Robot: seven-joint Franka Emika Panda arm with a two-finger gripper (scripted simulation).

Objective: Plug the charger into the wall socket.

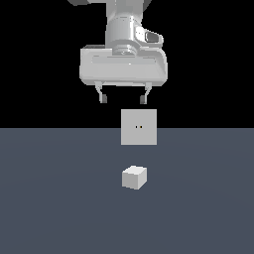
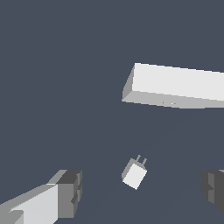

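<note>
We see the gripper (image 1: pixel 123 99) top centre, jaws apart, holding nothing. Charger (image 1: pixel 134 177) lies mid-frame on the floor (image 1: pixel 49 198), socket (image 1: pixel 139 127) upright just above it

The charger (image 1: pixel 134 177) is set on the floor (image 1: pixel 49 198), in front of the wall socket (image 1: pixel 139 127) and apart from it. The gripper (image 1: pixel 123 99) is held above both, with nothing between its fingers.

Flat, even simulator lighting is showing throughout; renders are staying sharp, no glare, blur or edge distortion; far background is rendering black.
</note>
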